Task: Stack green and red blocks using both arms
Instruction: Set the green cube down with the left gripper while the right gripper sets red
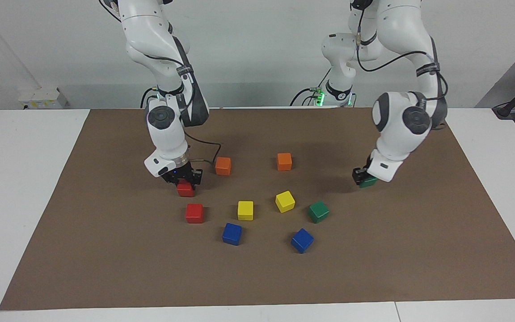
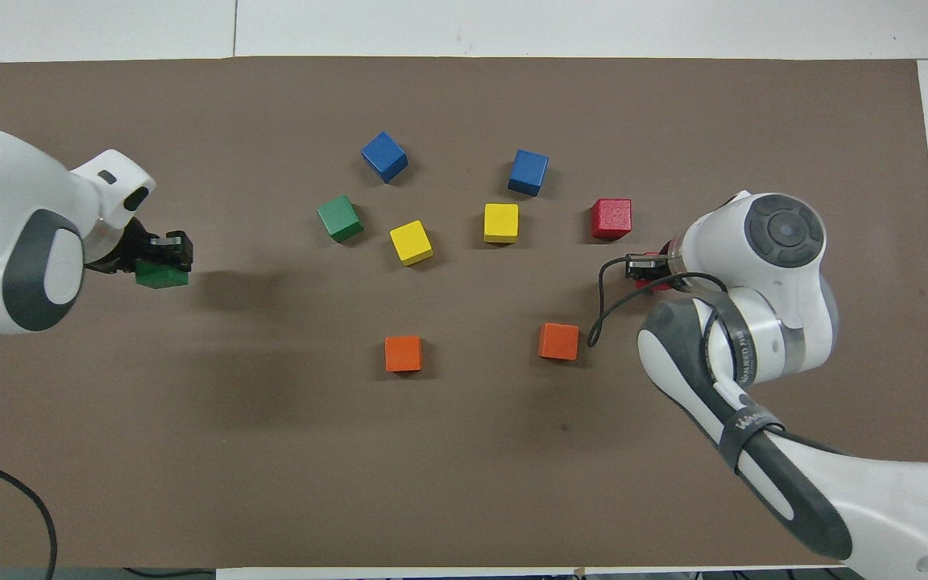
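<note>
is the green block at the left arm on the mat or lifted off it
Lifted off it. The left gripper is shut on the green block, clear of the brown mat; its shadow falls well apart from it.

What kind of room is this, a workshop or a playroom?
Probably a robotics lab: two glossy white jointed robot arms work over a brown paper mat scattered with small coloured cubes, by plain white walls.

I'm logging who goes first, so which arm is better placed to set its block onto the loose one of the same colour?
Probably the right. Its gripper holds a red block just beside the loose red block, while the left gripper holds its green block well away from the loose green block.
</note>
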